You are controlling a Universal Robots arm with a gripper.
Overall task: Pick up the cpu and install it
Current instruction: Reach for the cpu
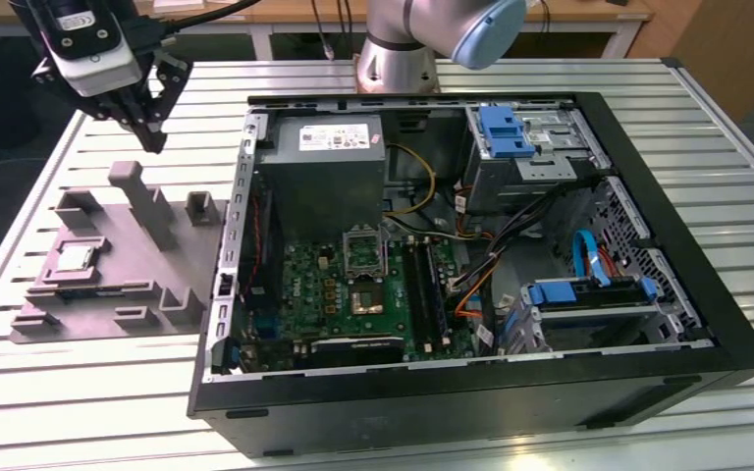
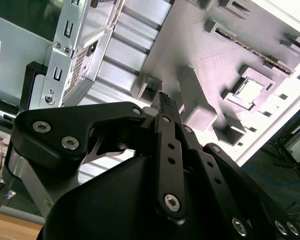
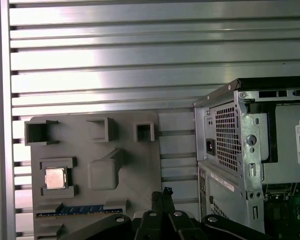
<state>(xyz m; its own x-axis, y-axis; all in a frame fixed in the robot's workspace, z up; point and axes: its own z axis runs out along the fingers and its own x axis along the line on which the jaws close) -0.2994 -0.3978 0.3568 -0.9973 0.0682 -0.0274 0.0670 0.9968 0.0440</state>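
Gripper (image 1: 153,133) clenched, nothing held, hovering over far end of grey tray (image 1: 118,267), on exterior view's left of PC case (image 1: 482,412). CPU (image 1: 74,257) sits flat in tray recess, metal top up. Square, so no long axis; edges parallel to tray's.

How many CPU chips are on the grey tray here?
1. The cpu lies flat in a square recess of the grey tray, on its side away from the computer case. None looks hidden.

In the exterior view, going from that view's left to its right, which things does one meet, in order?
cpu in the grey tray → power supply box → upper blue drive bracket → blue cable
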